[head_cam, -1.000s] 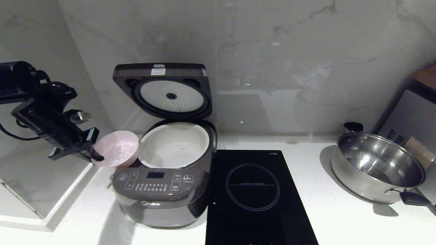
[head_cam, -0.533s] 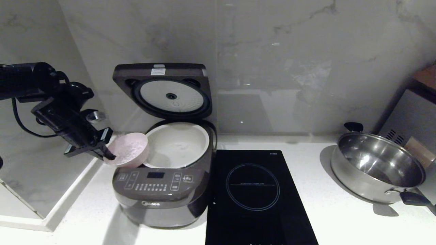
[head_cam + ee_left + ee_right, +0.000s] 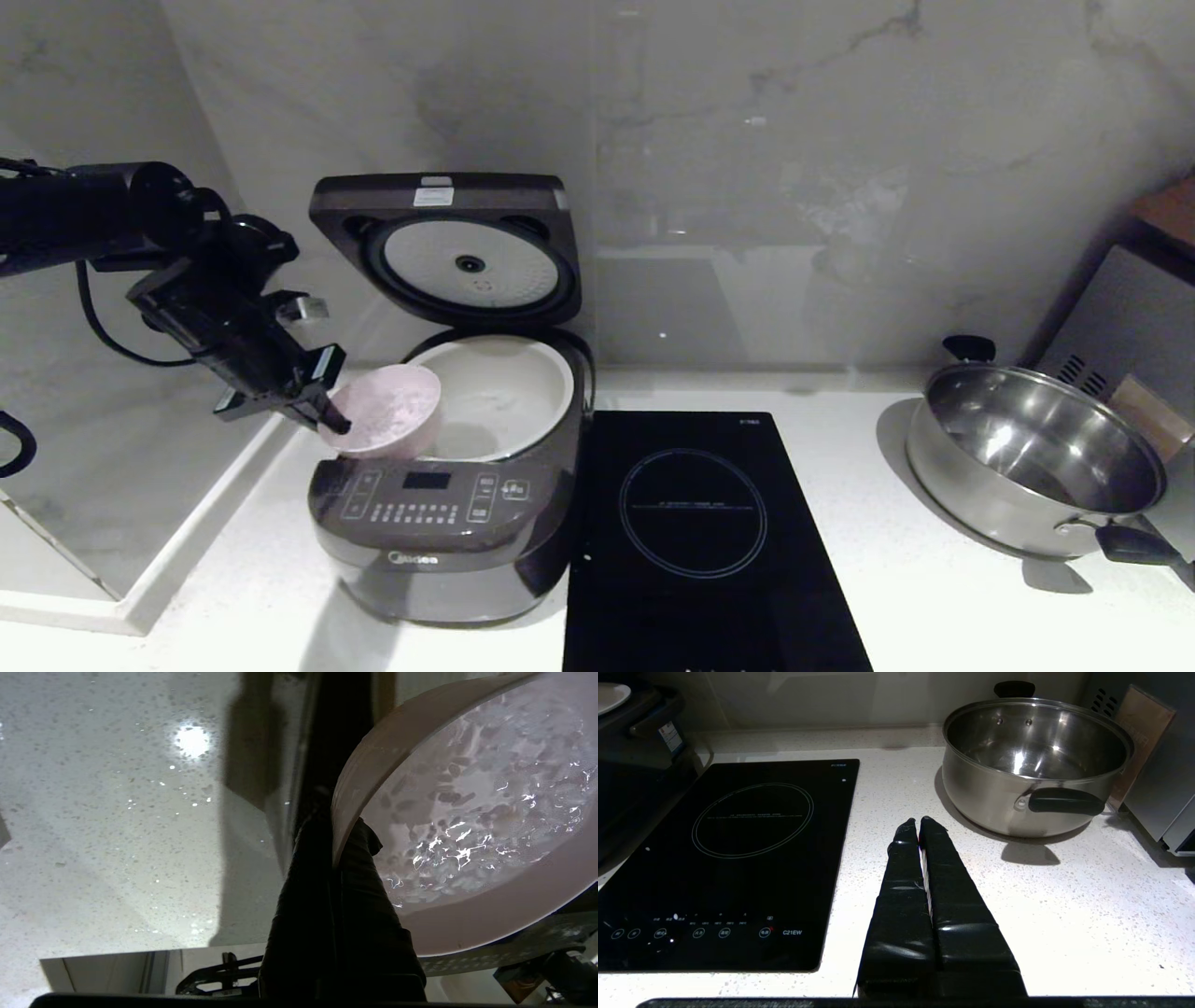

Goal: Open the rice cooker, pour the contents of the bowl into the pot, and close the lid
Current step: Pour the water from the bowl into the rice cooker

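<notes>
Round pink bowl [image 3: 390, 411] pinched by black left pincer [image 3: 334, 425]; glossy rim.

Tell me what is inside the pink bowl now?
The bowl, held by the left end effector, contains wet, glistening grains, probably rice in water. The grains cover its bottom.

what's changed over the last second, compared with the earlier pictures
The left pincer, shut on the bowl's rim, has carried it rightward, from beside the rice cooker to over the near-left edge of the pot. Nothing was let go. The lid stays open; the steel pan and right pincer haven't moved.
</notes>
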`<state>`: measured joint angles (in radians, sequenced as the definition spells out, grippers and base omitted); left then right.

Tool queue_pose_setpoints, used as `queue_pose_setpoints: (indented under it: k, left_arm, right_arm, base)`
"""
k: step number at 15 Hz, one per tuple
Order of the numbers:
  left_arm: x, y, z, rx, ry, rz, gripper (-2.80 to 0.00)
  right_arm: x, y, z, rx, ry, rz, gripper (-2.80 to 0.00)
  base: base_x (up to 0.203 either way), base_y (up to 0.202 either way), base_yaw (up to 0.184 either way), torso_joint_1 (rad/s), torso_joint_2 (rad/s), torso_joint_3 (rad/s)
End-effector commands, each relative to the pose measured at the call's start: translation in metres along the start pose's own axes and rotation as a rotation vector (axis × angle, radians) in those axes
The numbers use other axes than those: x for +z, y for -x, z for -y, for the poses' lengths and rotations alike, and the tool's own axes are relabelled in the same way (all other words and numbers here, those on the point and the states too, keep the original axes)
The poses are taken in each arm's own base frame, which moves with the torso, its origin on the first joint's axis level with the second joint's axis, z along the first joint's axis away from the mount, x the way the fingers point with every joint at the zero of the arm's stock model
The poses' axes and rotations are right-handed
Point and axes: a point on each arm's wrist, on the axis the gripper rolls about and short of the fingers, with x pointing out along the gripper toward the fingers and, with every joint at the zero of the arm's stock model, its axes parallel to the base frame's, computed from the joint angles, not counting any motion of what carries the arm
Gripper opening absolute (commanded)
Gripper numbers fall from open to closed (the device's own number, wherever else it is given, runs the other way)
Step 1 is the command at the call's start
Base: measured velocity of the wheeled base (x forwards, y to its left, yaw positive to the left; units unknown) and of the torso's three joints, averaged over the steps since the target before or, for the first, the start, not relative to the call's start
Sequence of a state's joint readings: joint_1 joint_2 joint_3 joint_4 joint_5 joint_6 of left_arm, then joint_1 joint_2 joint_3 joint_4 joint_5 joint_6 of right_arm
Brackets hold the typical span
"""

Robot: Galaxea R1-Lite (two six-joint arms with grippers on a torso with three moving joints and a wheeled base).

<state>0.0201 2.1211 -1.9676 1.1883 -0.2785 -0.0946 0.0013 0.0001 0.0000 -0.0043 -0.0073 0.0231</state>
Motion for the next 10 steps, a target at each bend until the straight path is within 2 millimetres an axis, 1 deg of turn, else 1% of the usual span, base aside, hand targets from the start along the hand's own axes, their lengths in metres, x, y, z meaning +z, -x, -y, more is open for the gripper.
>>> queue_pose_setpoints:
  k: [1,4,7,8,10]
  left_arm:
    - [-0.001,-0.001,0.013,-0.01,-0.011,0.001,-2.8]
    - [-0.001,-0.008,0.032,-0.025,-0.023,0.011,-2.8]
    - [0.004,-0.017,0.047,-0.047,0.039,0.043,-2.8]
    - [0.004,-0.02,0.051,-0.052,0.049,0.041,-2.8]
    - [0.005,-0.033,0.055,-0.051,0.073,0.009,-2.8]
  right_arm:
    - [0.0,0.0,0.0,0.001,0.0,0.0,-2.8]
    - [0.0,0.0,0.0,0.0,0.0,0.0,-2.8]
    - [0.0,0.0,0.0,0.0,0.0,0.0,-2.8]
    - [0.0,0.0,0.0,0.0,0.0,0.0,-2.8]
    - [0.0,0.0,0.0,0.0,0.0,0.0,-2.8]
  base:
    - [0.0,0.0,0.0,0.0,0.0,0.0]
    - [0.0,0.0,0.0,0.0,0.0,0.0]
    - [0.0,0.0,0.0,0.0,0.0,0.0]
    - [0.0,0.0,0.0,0.0,0.0,0.0]
    - [0.0,0.0,0.0,0.0,0.0,0.0]
